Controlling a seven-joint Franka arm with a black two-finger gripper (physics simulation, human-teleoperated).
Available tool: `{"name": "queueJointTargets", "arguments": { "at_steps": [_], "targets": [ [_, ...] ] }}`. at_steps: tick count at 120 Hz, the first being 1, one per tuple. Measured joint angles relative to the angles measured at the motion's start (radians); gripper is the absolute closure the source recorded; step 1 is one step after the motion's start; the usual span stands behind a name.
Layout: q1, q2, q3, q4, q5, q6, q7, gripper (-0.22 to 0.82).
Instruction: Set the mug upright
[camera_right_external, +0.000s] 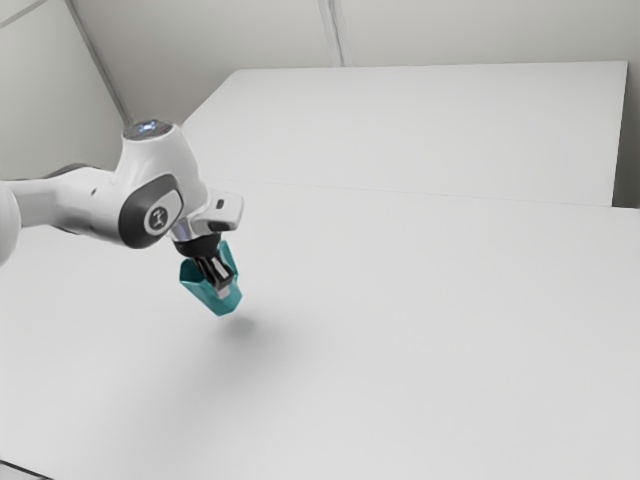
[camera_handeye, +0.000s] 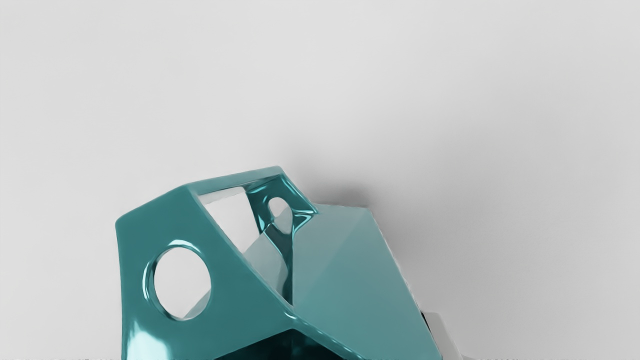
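Reading the tilt first: teal faceted mug (camera_right_external: 205, 293) sits right at the fingertips of the black two-finger gripper (camera_right_external: 220, 287), body reaching out toward 9 and 6 o'clock in the exterior view (12 = top of view). Gripper looks narrowed, pinching the mug; far-side contact is hidden, so that's my read. Shadow sits apart below it at about 5, so I judge it's just off the white table (camera_right_external: 450, 300). Long axis seems to run 10 to 4, mouth end at 10. Next: roll mouth toward 12, base to 6, then lower. Watch for slip.
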Motion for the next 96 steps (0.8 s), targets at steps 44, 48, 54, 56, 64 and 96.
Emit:
{"name": "queueJointTargets", "arguments": {
  "at_steps": [44, 48, 54, 56, 64, 96],
  "targets": [
    [-0.001, 0.031, 0.006, -0.026, 0.116, 0.032, -0.056, 0.78],
    [0.0, 0.04, 0.007, -0.025, 0.124, 0.033, -0.06, 0.78],
    [0.002, 0.049, 0.007, -0.025, 0.135, 0.034, -0.065, 0.78],
    [0.002, 0.051, 0.007, -0.025, 0.138, 0.034, -0.067, 0.78],
    [0.004, 0.059, 0.007, -0.025, 0.154, 0.035, -0.074, 0.78],
    [0.006, 0.08, 0.007, -0.025, 0.176, 0.043, -0.094, 0.78]
  ]
}}
